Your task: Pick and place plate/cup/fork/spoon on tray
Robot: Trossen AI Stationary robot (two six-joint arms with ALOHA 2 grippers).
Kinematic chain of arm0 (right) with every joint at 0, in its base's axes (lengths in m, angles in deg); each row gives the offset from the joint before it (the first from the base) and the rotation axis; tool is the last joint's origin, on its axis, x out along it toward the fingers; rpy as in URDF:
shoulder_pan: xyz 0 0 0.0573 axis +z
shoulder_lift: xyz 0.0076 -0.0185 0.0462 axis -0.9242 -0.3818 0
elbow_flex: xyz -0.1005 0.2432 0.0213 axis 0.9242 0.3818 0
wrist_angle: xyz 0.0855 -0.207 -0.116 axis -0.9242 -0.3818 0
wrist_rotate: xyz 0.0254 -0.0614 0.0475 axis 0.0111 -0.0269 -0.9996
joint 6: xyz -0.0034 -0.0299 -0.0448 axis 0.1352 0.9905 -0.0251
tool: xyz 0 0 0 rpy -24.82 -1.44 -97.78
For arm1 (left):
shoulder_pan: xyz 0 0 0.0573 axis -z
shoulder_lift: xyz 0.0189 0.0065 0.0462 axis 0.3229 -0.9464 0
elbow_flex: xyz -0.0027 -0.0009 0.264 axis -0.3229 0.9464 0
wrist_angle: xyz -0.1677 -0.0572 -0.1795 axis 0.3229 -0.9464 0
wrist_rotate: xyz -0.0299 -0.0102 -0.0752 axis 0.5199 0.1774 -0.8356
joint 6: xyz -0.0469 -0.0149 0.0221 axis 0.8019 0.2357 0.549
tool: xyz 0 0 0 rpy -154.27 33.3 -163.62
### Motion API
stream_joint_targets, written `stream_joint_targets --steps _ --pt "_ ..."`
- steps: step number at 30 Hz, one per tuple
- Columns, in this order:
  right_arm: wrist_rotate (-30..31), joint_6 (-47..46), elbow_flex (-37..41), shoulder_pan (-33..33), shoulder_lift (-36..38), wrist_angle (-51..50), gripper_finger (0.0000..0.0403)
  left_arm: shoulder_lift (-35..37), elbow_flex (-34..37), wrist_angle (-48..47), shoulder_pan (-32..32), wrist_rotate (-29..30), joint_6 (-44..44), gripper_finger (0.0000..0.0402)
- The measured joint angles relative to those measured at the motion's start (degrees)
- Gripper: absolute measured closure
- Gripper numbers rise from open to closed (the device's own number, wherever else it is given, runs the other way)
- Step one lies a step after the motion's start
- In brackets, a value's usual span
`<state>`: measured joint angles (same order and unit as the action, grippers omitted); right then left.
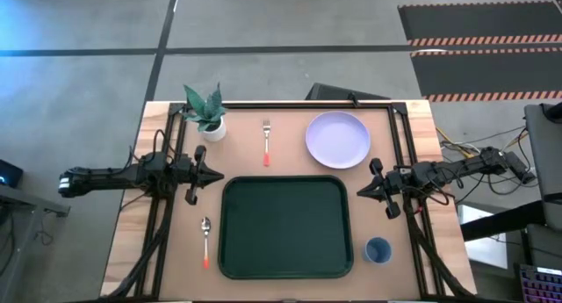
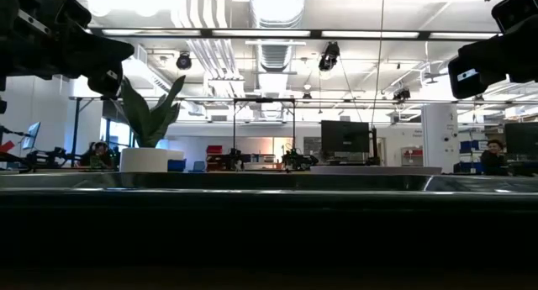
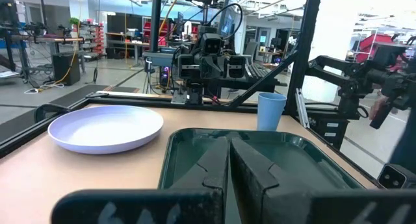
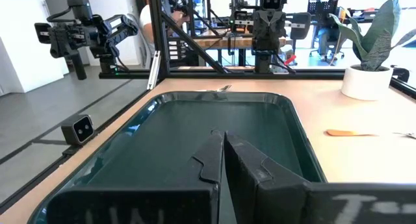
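Centrally: tray point(image 1: 284, 227), bare. Plate point(image 1: 337, 139) upper right, fork point(image 1: 266, 142) upper centre, spoon point(image 1: 205, 241) lower left, cup point(image 1: 378, 250) lower right. Left gripper point(image 1: 213, 175), right gripper point(image 1: 363, 191) flank tray, fingers pressed together.

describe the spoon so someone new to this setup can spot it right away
In the high view, start from the big dark green tray in the middle of the wooden table. Just off the tray's left edge, near its lower corner, lies the spoon. It has a red-orange handle like the fork above the tray, but ends in a rounded silver bowl, not tines.
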<state>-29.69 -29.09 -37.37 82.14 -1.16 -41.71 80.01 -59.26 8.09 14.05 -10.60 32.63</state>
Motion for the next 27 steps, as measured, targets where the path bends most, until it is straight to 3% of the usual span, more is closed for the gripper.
stream_joint_targets --steps 19,27 --pt "0.3 -2.3 0.0 0.0 0.0 0.1 0.0394 0.0 0.0 0.0 0.0 0.0 0.0 0.0402" --pt "8.5 -12.7 0.0 0.0 0.0 10.0 0.0394 0.0 0.0 0.5 0.0 0.0 0.0 0.0402"
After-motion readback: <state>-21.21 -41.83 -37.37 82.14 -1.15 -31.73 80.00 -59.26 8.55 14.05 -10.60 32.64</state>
